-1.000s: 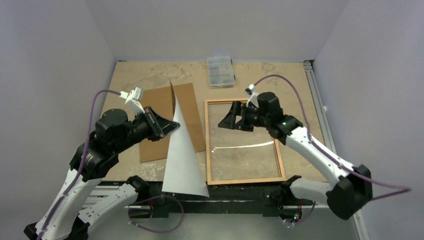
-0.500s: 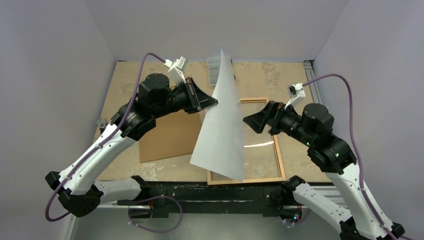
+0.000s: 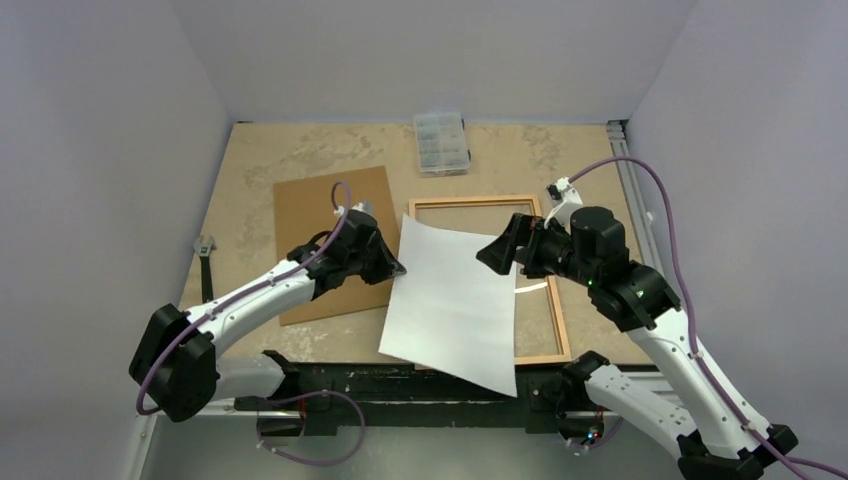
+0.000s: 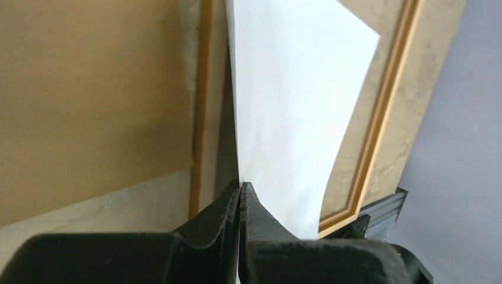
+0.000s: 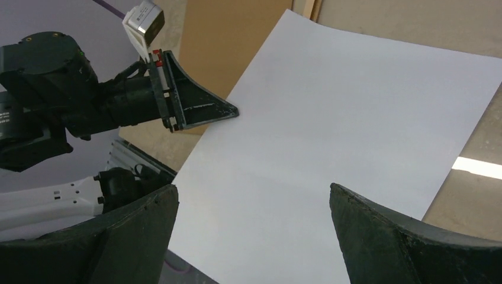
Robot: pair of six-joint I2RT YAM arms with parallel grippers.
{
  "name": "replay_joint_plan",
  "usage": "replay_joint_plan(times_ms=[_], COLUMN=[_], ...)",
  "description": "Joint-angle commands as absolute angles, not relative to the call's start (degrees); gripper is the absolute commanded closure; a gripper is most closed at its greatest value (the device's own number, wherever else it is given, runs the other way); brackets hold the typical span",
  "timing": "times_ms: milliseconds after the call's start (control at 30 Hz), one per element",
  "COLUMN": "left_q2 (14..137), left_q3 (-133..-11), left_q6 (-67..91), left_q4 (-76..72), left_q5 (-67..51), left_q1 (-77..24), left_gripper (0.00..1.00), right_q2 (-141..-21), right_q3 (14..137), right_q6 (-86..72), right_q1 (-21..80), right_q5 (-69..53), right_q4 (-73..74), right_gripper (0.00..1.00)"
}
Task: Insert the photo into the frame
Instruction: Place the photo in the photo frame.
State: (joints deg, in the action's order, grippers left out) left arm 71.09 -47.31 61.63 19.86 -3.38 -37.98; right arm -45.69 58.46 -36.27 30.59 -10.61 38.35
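Photo point(image 3: 455, 305) white back up over frame point(image 3: 470, 202), left pincer point(image 4: 241, 189) pinching its edge, right pincer point(image 5: 253, 188) spread wide

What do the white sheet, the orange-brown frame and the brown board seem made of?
White rectangular sheet: thin paper, it bows while held. Orange-brown rectangular frame: likely wood; its clear pane glints. Flat brown board: probably matte fibreboard or cardboard.

Both arms reach toward each other.
Left claw point(image 3: 396, 268) pinched shut, arm stretched low; right claw point(image 3: 497, 253) spread wide, elbow raised.
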Motion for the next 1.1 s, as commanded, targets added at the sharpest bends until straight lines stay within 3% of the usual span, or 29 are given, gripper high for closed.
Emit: replay_joint_plan(times_ms=[0,200,1067], left_q2=[70.79,70.54,82.16], left_q3=[-43.35,-39.15,-48.38], left_q6=[66.64,72.6,82.51], left_q4=[11.15,6.89,4.73], left_q5=[-0.19,5.64,17.67], left_q1=[-37.88,-38.95,-46.54], left_gripper=[1.0,1.0,1.0], right_q2=[-44.11,-42.28,-42.74], right_q3=[56.32,53.1,52.18], right_q6=[-36.96,-39.1,-39.81], right_q1=[30.65,30.67,30.67], right_q5=[-12.44,-12.72,-13.53], right_q4=[35.87,33.77,32.68], right_gripper=[0.02,0.02,0.02])
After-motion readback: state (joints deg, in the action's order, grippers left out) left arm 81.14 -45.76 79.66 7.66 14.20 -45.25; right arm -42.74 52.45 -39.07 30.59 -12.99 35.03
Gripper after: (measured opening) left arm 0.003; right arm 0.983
